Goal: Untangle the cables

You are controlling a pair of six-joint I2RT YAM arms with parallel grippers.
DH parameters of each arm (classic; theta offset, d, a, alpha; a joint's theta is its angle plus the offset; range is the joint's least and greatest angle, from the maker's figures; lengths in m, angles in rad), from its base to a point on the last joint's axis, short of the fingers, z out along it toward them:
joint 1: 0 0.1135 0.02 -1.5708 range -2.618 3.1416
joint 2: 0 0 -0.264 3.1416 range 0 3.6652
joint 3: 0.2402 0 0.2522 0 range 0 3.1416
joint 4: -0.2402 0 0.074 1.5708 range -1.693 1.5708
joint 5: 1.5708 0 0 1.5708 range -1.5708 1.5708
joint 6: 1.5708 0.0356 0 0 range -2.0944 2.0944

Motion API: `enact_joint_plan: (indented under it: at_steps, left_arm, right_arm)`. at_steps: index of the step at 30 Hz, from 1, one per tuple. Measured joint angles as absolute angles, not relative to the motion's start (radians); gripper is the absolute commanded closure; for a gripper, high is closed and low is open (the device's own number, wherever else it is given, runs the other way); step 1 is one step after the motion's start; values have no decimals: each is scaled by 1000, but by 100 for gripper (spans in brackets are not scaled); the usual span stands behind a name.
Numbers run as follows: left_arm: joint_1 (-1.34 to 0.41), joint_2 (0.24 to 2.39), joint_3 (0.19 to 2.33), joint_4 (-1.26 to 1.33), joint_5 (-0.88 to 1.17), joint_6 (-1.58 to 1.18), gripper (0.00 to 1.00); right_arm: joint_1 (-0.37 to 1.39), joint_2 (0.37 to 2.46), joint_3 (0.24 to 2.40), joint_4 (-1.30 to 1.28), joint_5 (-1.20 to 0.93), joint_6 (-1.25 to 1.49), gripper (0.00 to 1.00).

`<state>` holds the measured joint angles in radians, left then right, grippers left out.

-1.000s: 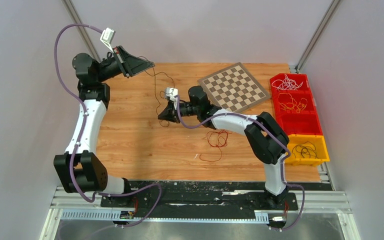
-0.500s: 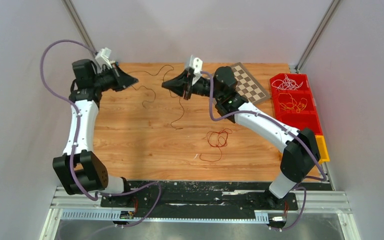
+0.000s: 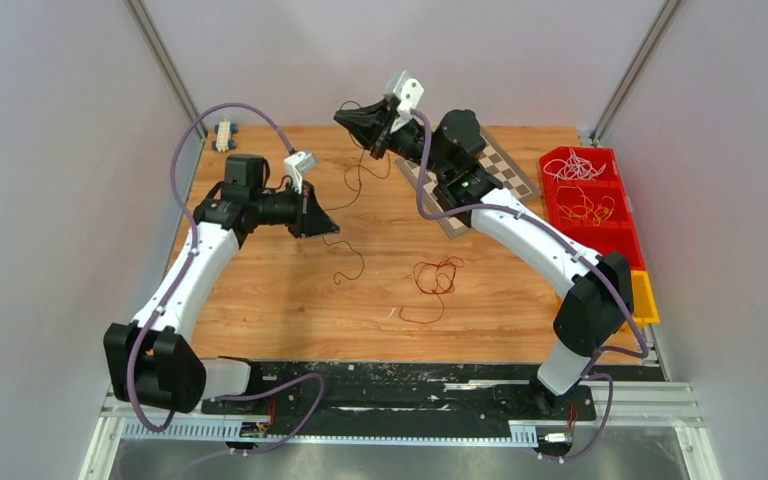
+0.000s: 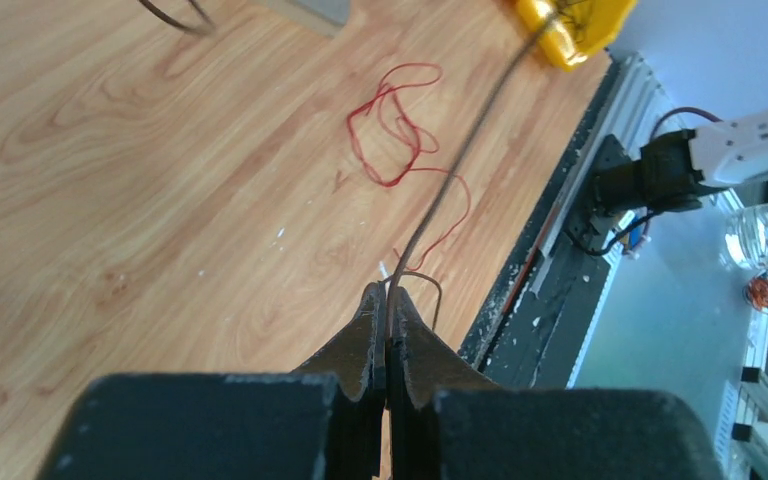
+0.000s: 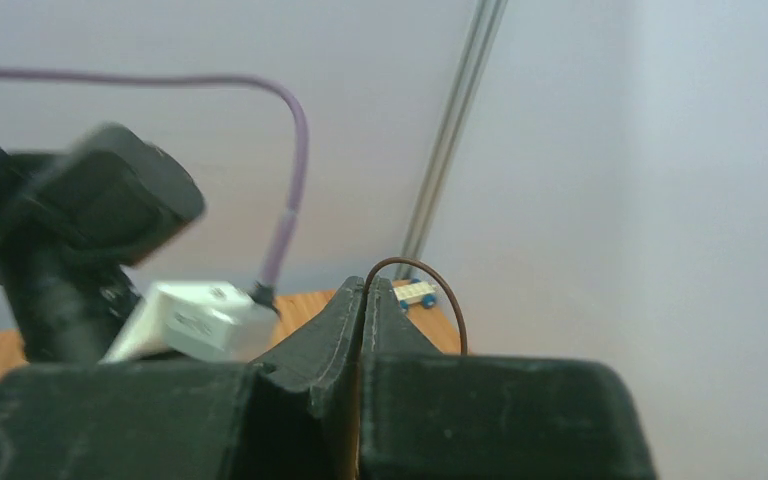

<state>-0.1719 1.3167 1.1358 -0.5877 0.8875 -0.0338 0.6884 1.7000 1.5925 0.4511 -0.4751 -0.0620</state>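
Observation:
A thin dark brown cable (image 3: 352, 190) hangs between my two grippers, with a curl (image 3: 348, 262) trailing on the wood. My left gripper (image 3: 334, 231) is shut on it; the cable (image 4: 450, 190) runs up out of the tips (image 4: 388, 292). My right gripper (image 3: 341, 115) is raised at the back and shut on the cable's other end, which loops (image 5: 430, 290) out of the tips (image 5: 365, 285). A red cable (image 3: 435, 280) lies in loose loops on the table; it also shows in the left wrist view (image 4: 400, 125).
A chessboard (image 3: 480, 180) lies at the back right under the right arm. Red bins (image 3: 585, 195) with white and orange wires stand along the right edge, and a yellow bin (image 4: 570, 30) below them. A small toy car (image 3: 224, 134) sits at the back left.
My left gripper swung from the back left toward the table's middle and lower. My right gripper rose and moved back. The brown cable between them hangs shorter now.

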Motion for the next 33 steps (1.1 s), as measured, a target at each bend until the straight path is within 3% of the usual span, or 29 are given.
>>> enact_joint_plan:
  at_steps: [5,9,12,22,27,33]
  left_arm:
    - [-167,1203,1135,-532,978,-28,100]
    - [-167,1137,1164,-444,1015,-66,100]
    - [-167,1165,1298,-373,989,-83,100]
    - [-167,1243,1346,-292,914,-83,100]
    - [-167,1282,1294,-271,907,-99,100]
    - [-167,1273,1258,-270,978,-79,100]
  right_arm:
    - [672,1699,1576,377,-493,-195,100]
    - [647,1685,1507,260,-625,-240,100]
    - [637,1659,1431,98,-865,-230,100]
    - [661,1610,1470,-73,-1132,-150,100]
    - [664,1600,1520,-78,-1145,-117,100]
    - [627,1569,1524,-77,-1006,-104,100]
